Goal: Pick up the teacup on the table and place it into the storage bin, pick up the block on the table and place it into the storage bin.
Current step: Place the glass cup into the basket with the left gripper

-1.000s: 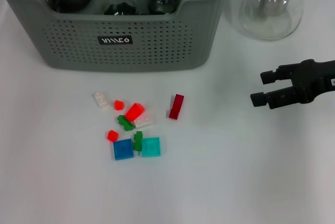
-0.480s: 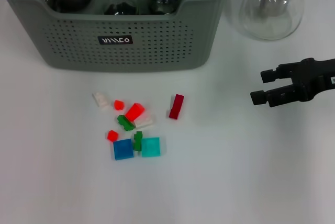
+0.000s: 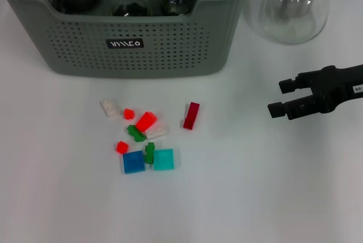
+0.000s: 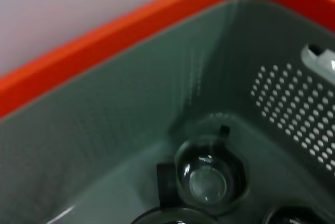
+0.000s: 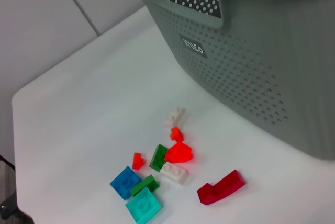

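Your right pincer (image 3: 273, 96) hovers with jaws apart, empty, facing the dark red block (image 3: 191, 115) nearest it. The bin (image 3: 136, 50) sits beyond, cups apparently inside. Your left pincer isn't visible.

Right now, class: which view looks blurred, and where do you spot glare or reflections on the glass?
Left wrist view: soft and smeared, the bin wall's holes still distinct, a dim reflection in the glass cup. Head view: sharp; bright highlights on the teapot, faint shadows under the blocks and right gripper. Right wrist view: crisp, evenly lit.
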